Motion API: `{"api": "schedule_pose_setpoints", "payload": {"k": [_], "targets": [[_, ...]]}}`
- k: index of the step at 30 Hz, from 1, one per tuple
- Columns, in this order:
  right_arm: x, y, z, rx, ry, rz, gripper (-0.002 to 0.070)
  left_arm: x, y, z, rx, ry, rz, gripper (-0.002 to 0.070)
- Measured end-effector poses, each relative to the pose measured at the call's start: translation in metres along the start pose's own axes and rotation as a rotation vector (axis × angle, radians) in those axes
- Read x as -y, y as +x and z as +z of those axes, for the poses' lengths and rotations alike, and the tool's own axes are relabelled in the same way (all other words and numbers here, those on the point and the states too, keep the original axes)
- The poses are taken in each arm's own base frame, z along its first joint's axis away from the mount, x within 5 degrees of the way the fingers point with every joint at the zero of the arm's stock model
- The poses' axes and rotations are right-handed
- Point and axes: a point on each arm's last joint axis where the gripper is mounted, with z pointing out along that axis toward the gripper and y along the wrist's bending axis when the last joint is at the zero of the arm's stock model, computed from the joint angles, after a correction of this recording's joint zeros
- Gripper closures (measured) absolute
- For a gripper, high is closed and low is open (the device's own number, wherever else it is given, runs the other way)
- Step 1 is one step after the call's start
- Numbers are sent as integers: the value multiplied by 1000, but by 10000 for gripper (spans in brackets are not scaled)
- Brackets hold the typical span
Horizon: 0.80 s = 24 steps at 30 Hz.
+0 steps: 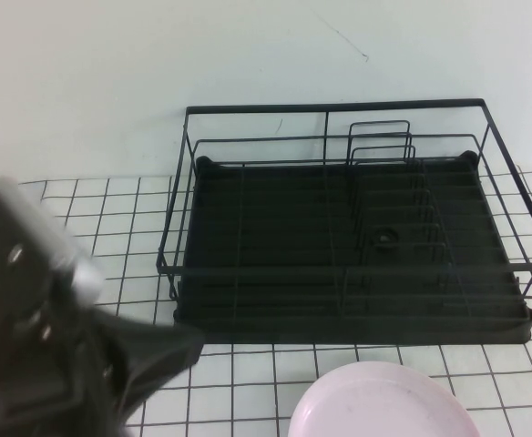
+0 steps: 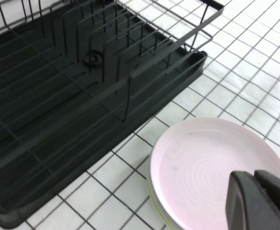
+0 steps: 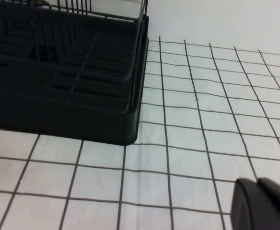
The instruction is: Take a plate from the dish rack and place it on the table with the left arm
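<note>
Left gripper left of plate, right gripper parked

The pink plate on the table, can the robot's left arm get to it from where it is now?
Probably yes. The plate lies flat on the table in front of the dish rack, outside its wires, with nothing on top. The left gripper hangs well to the left of it. The right gripper is away over bare tiles.

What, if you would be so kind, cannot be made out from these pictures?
- Pink plate: high view, near half cut off by the bottom edge.
- Left hand: left wrist view, mostly cut off at the corner.
- Right hand: right wrist view, likewise cut off.
- Dish rack: nothing visible inside.
</note>
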Motion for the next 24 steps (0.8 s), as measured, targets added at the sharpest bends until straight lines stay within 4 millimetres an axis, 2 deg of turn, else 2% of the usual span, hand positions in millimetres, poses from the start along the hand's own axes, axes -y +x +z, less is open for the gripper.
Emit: {"api": "schedule_pose_setpoints", "payload": {"k": [4,10,13,18,24], "targets": [[0,0,0,0,0,0,678,3,17,-14,24,4,11,673],[0,0,0,0,0,0,678,6,26,-26,68,-1,140,675],[0,0,0,0,0,0,678,3,32,-26,116,-36,179,675],[0,0,0,0,0,0,678,-13,68,-22,220,-171,169,676],[0,0,0,0,0,0,678,-34,111,-34,385,-422,208,676]]}}
